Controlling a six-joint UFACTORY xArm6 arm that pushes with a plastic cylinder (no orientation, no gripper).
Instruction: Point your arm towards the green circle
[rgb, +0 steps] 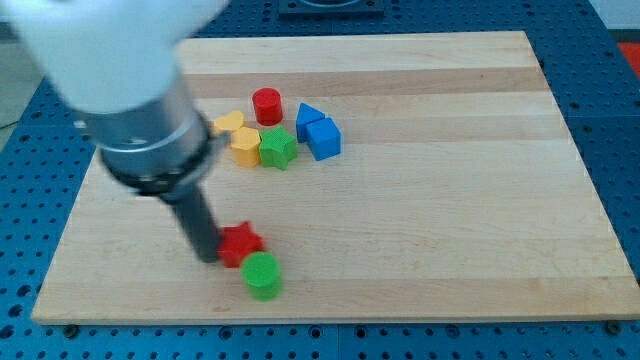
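Note:
The green circle is a green cylinder near the board's bottom edge, left of centre. A red star touches it on its upper left. My tip is the lower end of the dark rod, just left of the red star and up-left of the green circle, a short gap from the circle.
A cluster sits at the upper middle: a red cylinder, a yellow heart, a yellow block, a green star, and two blue blocks. The arm's large grey body covers the upper left of the wooden board.

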